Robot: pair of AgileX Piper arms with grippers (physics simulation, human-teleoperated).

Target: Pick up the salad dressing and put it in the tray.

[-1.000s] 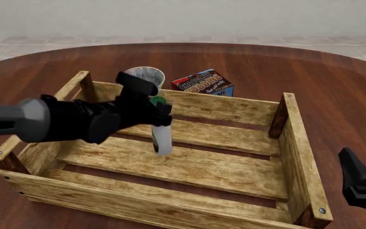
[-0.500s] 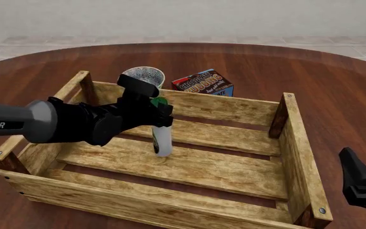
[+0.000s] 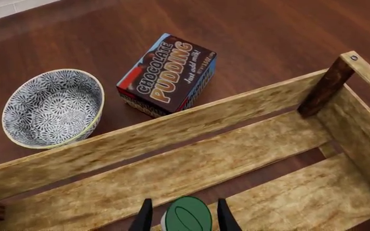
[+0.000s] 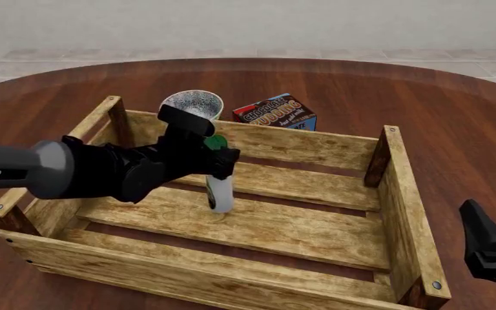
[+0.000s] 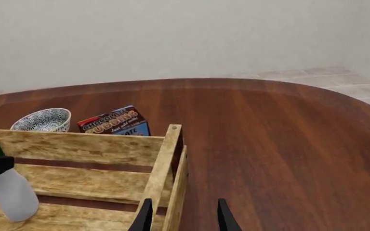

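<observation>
Inside the tray point(image 4: 407, 213), the salad dressing point(image 4: 219, 191) stands on a floor slat, left gripper point(image 4: 217, 154) open around its neck; right gripper point(image 5: 179, 216) fingers spread, grasping nothing.

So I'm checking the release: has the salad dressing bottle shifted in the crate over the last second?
No. The salad dressing bottle stands on the same floor slat of the crate, leaning slightly, with the left gripper around its neck.

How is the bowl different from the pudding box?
The bowl is round and open on top; the pudding box is square-edged and closed. The bowl has a blue-white pattern; the box is dark brown with big letters. Both sit on the table, side by side, just outside the tray wall.
</observation>
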